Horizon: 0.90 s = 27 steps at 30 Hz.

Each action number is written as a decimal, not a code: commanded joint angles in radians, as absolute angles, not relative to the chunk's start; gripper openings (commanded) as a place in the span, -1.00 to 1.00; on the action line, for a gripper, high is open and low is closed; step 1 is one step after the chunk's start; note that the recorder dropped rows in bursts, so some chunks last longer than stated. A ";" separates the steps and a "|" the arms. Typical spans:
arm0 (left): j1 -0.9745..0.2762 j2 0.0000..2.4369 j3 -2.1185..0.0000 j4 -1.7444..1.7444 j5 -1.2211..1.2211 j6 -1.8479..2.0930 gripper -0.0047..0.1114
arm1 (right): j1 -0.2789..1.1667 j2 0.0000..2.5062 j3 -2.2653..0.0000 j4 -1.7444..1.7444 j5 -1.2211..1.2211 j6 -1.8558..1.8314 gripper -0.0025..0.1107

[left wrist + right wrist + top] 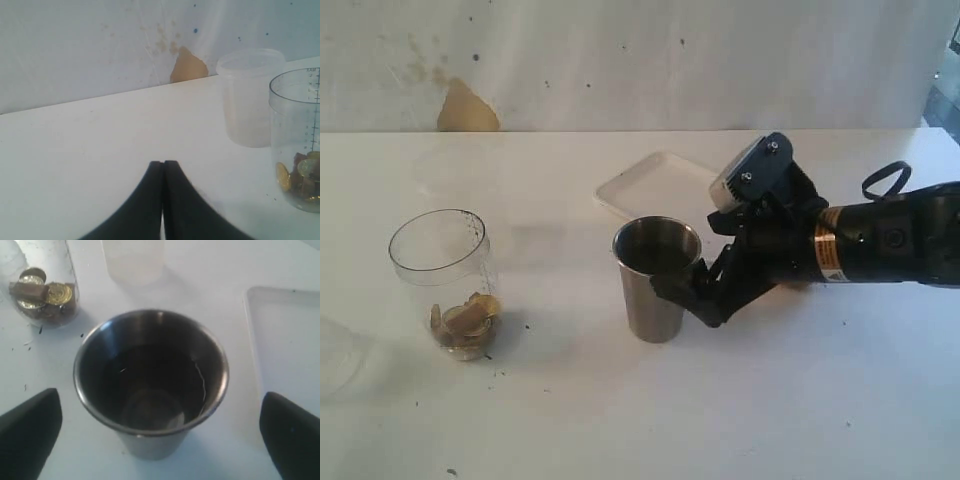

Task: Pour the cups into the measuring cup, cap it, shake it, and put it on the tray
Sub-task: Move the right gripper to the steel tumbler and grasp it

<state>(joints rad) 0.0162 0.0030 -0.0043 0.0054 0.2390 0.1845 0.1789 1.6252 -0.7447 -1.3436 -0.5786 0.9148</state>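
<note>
The steel tumbler [653,285] stands upright mid-table; its inside [150,385] looks dark and I see nothing in it. My right gripper [697,290] is open at its right side, and in the right wrist view the gripper [159,397] has both fingers wide of the walls, not touching. The clear measuring cup [445,285] stands at the left with gold coins and brown pieces in its bottom [42,290] [300,150]. The white tray [655,185] lies behind the tumbler. My left gripper [163,167] is shut and empty, well above the table. The wooden cup is out of view.
A frosted plastic cup [250,100] stands near the back wall beyond the measuring cup [132,260]. A clear round piece [335,355] lies at the table's left edge. Dark crumbs are scattered around the measuring cup.
</note>
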 commanded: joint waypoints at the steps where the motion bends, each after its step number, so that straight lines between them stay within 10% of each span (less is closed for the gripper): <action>1: 0.010 0.000 0.000 0.005 0.233 0.184 -0.91 | 0.179 1.686 -0.727 -1.350 -0.614 0.920 0.90; 27: 0.010 0.000 0.000 0.005 0.233 0.184 -0.91 | 0.179 1.944 -0.727 -0.882 -0.892 0.437 0.90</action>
<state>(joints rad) 0.0162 0.0030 -0.0043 0.0054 0.2390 0.1865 0.1796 1.9367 -0.7300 -0.9272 -0.8474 0.4782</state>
